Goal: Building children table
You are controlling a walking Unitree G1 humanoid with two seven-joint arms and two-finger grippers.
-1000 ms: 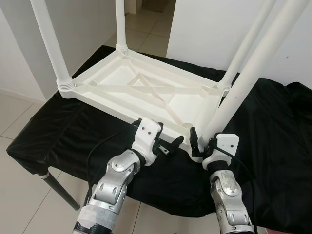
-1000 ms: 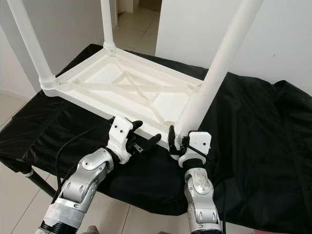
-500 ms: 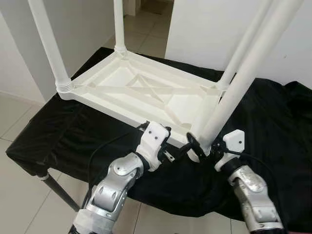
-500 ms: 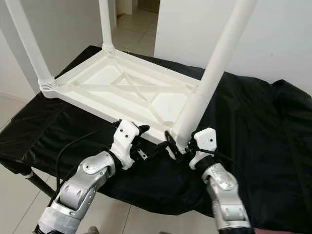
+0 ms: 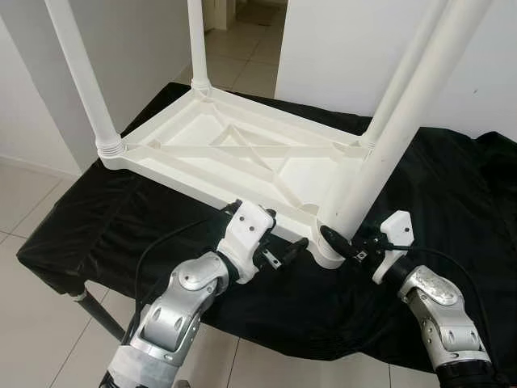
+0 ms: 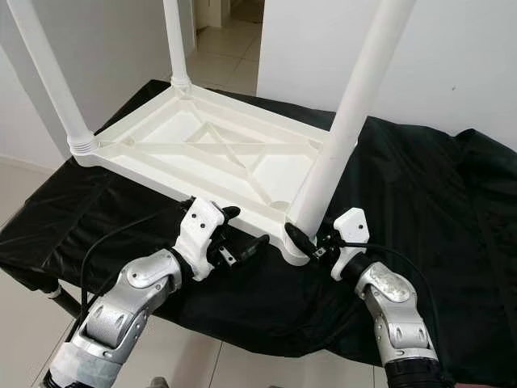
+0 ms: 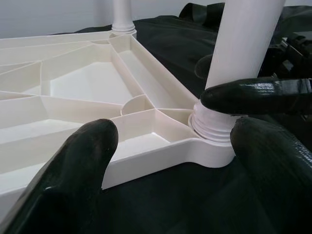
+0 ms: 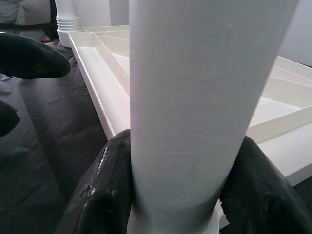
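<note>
1. The white table [image 5: 234,149] lies upside down on the black cloth [image 5: 452,186].
2. Right gripper [image 5: 343,244] clasps the table's nearest leg [image 5: 388,145] just above its socket.
3. Left gripper [image 5: 284,246], fingers spread, holds nothing beside that corner.

All four white legs of the upside-down table [image 5: 242,149] run off the top edge, so their far ends can't be seen. The near leg [image 6: 339,153] covers the table's far right corner, and the black cloth [image 5: 452,202] hides whatever is underneath it. The right gripper [image 8: 170,195] has its fingers on either side of the near leg.
</note>
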